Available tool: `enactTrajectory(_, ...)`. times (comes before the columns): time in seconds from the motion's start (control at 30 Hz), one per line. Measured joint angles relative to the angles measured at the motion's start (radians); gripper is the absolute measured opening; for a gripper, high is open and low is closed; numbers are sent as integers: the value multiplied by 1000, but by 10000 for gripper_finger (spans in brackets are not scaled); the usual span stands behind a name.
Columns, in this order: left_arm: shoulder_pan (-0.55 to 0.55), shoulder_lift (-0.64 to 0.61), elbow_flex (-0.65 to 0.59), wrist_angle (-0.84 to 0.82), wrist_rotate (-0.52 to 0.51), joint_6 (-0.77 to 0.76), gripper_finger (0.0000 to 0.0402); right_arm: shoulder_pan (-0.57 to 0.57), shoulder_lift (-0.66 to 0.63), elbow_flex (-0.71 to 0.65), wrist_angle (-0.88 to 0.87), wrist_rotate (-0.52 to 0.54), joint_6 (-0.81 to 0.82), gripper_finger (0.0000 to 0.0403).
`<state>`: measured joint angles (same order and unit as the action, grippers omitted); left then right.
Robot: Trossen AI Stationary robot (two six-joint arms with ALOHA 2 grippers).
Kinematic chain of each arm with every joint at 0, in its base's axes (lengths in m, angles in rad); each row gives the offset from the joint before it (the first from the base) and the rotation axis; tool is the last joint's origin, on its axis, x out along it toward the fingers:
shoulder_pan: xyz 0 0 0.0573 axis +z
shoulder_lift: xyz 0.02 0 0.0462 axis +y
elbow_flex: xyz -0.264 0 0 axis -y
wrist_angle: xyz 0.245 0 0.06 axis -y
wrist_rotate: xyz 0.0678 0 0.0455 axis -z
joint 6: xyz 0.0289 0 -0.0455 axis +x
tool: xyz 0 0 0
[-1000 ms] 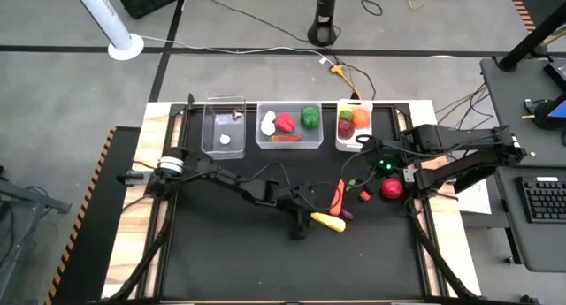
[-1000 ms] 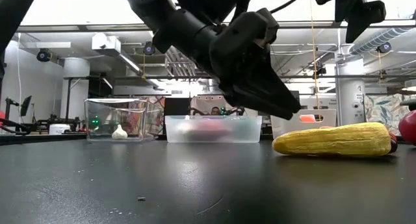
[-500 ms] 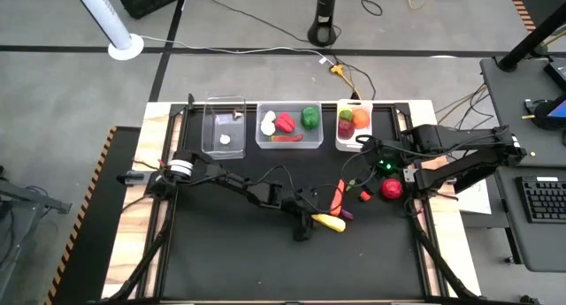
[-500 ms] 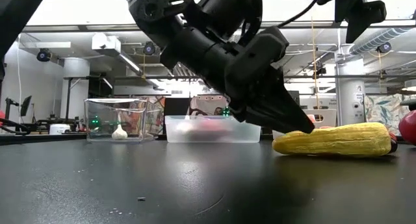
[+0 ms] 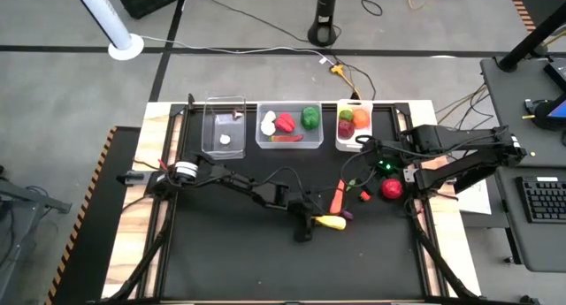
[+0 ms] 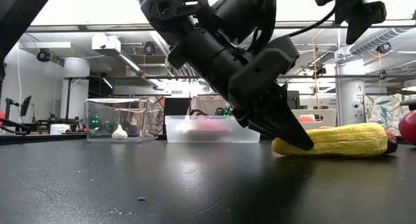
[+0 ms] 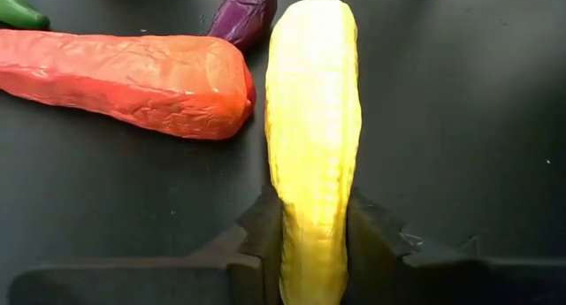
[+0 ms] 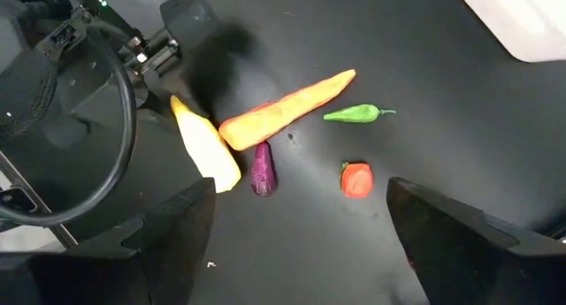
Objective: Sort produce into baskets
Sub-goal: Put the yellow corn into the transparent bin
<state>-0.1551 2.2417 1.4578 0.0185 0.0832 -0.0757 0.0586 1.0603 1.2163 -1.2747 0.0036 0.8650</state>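
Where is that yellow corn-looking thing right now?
The yellow corn lies on the table right of centre in the high view, between the left gripper's fingers, beside the carrot and a purple piece.

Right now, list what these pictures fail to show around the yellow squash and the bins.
- Yellow squash: its near end, left wrist view, is cut off by the picture's edge between the left gripper fingers.
- Wider clear bin: contents in the low view are blurred by its frosted wall.
- White bin: in the low view, hidden behind the left arm.
- Right gripper: its fingertips run off the right wrist picture.
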Motion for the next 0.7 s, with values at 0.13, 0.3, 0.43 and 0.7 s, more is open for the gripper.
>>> enactTrajectory(0.13, 0, -8, 3, -21, 13, 0, 72, 0, 0, 0, 0, 0, 0, 318)
enactTrajectory(0.3, -1, -56, -2, -100, 13, 17, 74, 0, 0, -1, 1, 0, 0, 316)
enactTrajectory(0.43, 3, -116, -2, -179, 7, 79, 75, 0, 0, -1, 2, 16, -2, 319)
enactTrajectory(0.7, 61, -284, -4, -398, -128, 186, 76, 0, 0, -1, 20, 26, -2, 319)
